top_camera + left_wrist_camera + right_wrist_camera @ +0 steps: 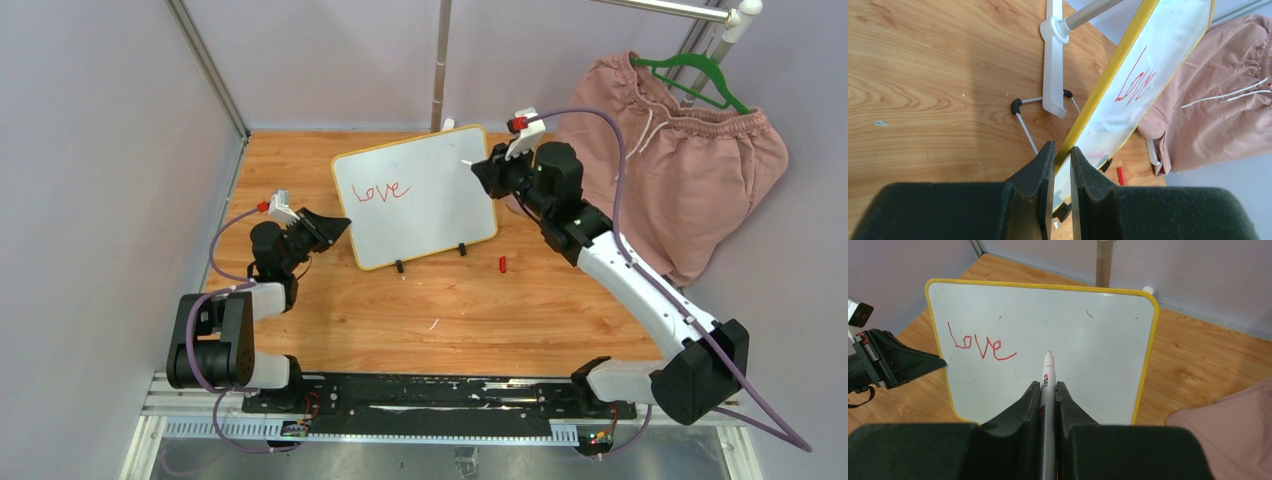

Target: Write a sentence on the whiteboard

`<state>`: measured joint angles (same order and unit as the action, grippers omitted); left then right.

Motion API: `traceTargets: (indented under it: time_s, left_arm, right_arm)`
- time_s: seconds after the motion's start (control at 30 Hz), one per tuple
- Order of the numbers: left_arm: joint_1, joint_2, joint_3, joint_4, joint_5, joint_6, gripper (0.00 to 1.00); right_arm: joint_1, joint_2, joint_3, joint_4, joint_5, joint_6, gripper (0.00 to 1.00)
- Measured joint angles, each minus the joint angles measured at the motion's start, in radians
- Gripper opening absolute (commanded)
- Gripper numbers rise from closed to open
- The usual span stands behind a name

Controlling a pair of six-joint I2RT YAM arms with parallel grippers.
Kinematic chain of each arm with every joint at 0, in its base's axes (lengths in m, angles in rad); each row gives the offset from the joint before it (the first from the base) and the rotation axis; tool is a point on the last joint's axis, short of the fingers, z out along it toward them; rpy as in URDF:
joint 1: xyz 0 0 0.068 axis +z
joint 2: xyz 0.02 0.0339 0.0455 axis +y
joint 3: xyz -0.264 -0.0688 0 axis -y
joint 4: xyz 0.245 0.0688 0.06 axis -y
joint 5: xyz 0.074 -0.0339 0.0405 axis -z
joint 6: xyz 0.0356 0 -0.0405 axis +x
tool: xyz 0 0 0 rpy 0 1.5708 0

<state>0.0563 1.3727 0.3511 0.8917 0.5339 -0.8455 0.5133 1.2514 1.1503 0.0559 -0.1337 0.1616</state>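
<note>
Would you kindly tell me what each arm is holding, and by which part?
The left gripper pinches the white, yellow-framed whiteboard by its side edge; the right gripper holds a white marker pen by its barrel.

The whiteboard [420, 200] has a smooth, glossy white face that carries soft reflections, edged by a thin yellow frame that looks like plastic. The desk [400, 320] is light wood with clear grain and a low satin sheen. The left claw [1062, 150] and the right claw [1048, 386] are matt black with a faintly grainy surface. The marker [1048, 371] is smooth white plastic. The shorts [690, 180] are soft, matt pink cloth with white cord drawstrings. The upright pole [440, 60] is dull silvery metal, as is the ribbed rail [400, 430] along the desk's near edge.
</note>
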Motion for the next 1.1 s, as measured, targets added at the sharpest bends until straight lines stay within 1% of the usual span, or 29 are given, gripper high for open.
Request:
traceTargets:
  time_s: [0.17, 0.4, 0.57, 0.67, 0.87, 1.1]
  left_arm:
    - [0.0, 0.0, 0.0, 0.0, -0.001, 0.0, 0.0]
    - [0.0, -0.003, 0.0, -0.004, -0.003, 0.0, 0.0]
    - [0.0, -0.005, 0.0, -0.005, -0.004, 0.0, 0.0]
    - [0.0, -0.005, 0.0, -0.005, -0.003, 0.0, 0.0]
    - [0.0, -0.005, 0.0, -0.006, -0.004, 0.001, 0.0]
    - [0.0, -0.008, 0.0, -0.011, -0.004, 0.002, 0.0]
  right_arm:
    - [0.054, 0.046, 0.008, 0.018, 0.031, -0.045, 0.0]
    - [0.14, 0.174, 0.024, 0.018, 0.04, -0.078, 0.0]
    - [0.192, 0.236, 0.04, 0.025, 0.057, -0.09, 0.0]
    - [0.196, 0.256, 0.051, 0.027, 0.064, -0.091, 0.0]
    - [0.196, 0.319, 0.142, 0.041, 0.087, -0.092, 0.0]
    - [0.196, 0.369, 0.201, 0.041, 0.105, -0.101, 0.0]
